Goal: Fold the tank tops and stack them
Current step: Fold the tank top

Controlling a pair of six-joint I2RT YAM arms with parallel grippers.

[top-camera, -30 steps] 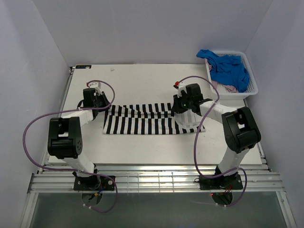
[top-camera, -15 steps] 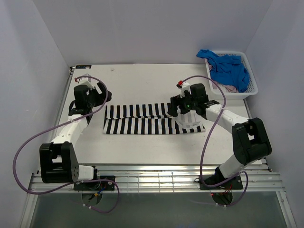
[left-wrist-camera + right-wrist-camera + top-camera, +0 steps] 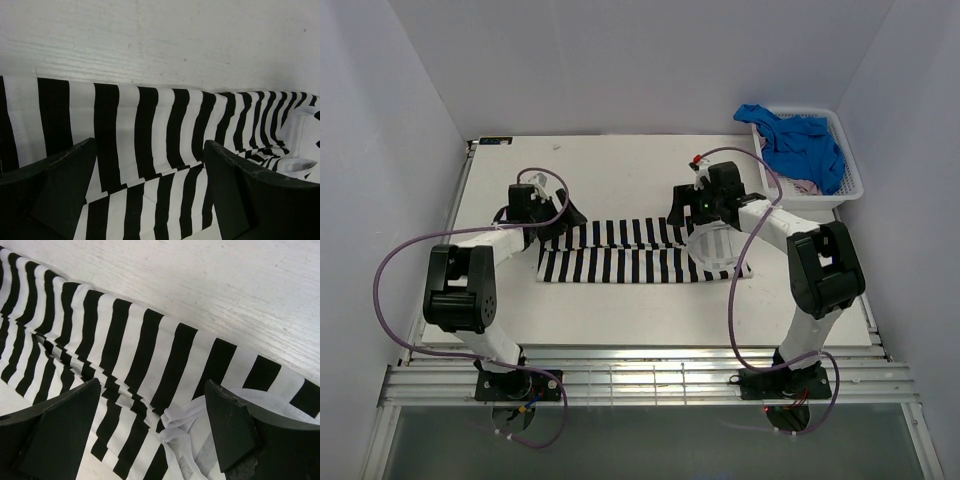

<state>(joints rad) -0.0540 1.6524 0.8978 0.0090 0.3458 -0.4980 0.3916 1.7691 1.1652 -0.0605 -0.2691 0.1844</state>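
Observation:
The black-and-white striped tank top [image 3: 620,262] lies flat at the table's middle, folded lengthwise into a long band. My left gripper [image 3: 560,215] hovers over its left end, open, with striped cloth [image 3: 150,130] under the gap [image 3: 150,167] and nothing held. My right gripper [image 3: 682,212] is over the right end, open too [image 3: 150,407]; below it lies a bunched white strap [image 3: 182,420]. The blue tank top [image 3: 800,145] and a bit of the pink one [image 3: 805,186] are in the basket.
A white lattice basket [image 3: 850,190] stands at the table's back right corner. Purple cables loop from both arms. Grey walls close in the table on the left, back and right.
Both grippers have opened and let go of the striped top, which now lies flat. The left arm swung out to the left and came back over the top's left end.

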